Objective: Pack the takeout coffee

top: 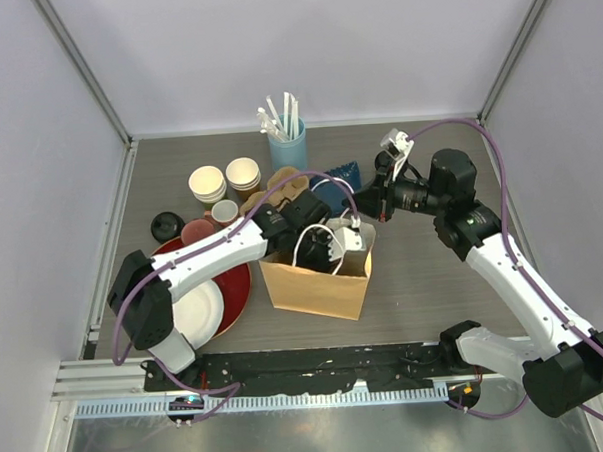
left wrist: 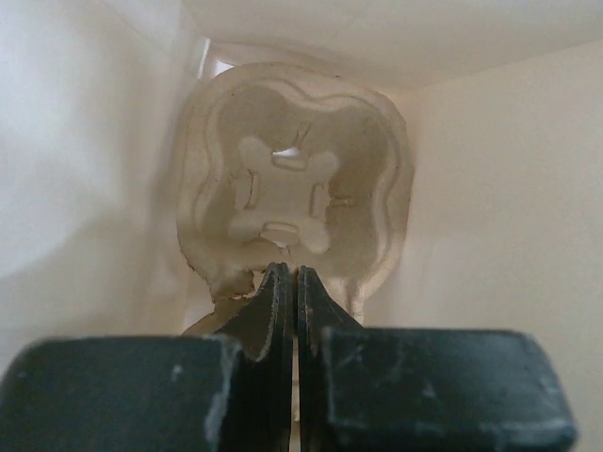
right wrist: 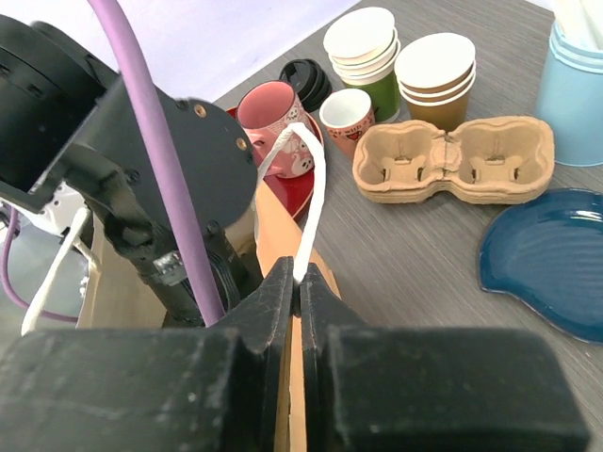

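1. From above, the paper bag (top: pixel 319 285) stands open mid-table. The left arm (top: pixel 218 252) reaches down into its mouth, so its fingers are hidden in this view. The right gripper (top: pixel 358 218) meets the bag's far right rim. A black lid (top: pixel 166 227) sits on the table left of the pink mug (top: pixel 196 232), outside the bag. I cannot tell whether a cup is under it.
2. The left wrist sees inside the bag. A pulp carrier (left wrist: pixel 292 188) lies flat at the bottom. The left gripper (left wrist: pixel 287 278) is clenched, its tips at the carrier's near rim, though I cannot tell whether they pinch it.
3. The right wrist shows that gripper clamped on the bag's white handle (right wrist: pixel 311 202). Beyond it, a second carrier (right wrist: pixel 452 160) lies flat in front of stacked lidless cups (right wrist: pixel 435 66).
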You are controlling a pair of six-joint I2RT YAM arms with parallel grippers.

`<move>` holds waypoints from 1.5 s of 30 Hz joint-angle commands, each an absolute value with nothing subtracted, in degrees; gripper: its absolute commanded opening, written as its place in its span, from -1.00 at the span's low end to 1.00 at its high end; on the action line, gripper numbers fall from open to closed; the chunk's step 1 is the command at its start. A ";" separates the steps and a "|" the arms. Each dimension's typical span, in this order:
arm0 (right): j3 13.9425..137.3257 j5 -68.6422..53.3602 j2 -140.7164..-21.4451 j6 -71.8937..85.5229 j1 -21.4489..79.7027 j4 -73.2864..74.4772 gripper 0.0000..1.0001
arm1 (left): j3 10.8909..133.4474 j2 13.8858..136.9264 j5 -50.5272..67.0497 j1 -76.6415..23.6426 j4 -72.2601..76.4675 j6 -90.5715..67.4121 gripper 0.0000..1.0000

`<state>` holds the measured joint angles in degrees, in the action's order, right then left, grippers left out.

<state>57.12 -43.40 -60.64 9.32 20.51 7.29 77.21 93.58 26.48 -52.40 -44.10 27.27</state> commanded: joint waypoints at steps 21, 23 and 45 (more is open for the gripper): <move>60.64 -45.70 -58.98 5.54 20.83 10.11 -0.89 | 67.77 96.32 25.40 -53.79 -35.69 34.80 -1.00; 60.64 -45.70 -58.89 5.54 20.83 10.11 -0.89 | 67.15 96.68 25.05 -53.88 -35.25 35.33 -1.00; 60.38 -46.93 -58.36 3.87 20.83 10.98 -0.87 | 82.78 90.70 27.33 -53.88 -48.06 27.86 -0.17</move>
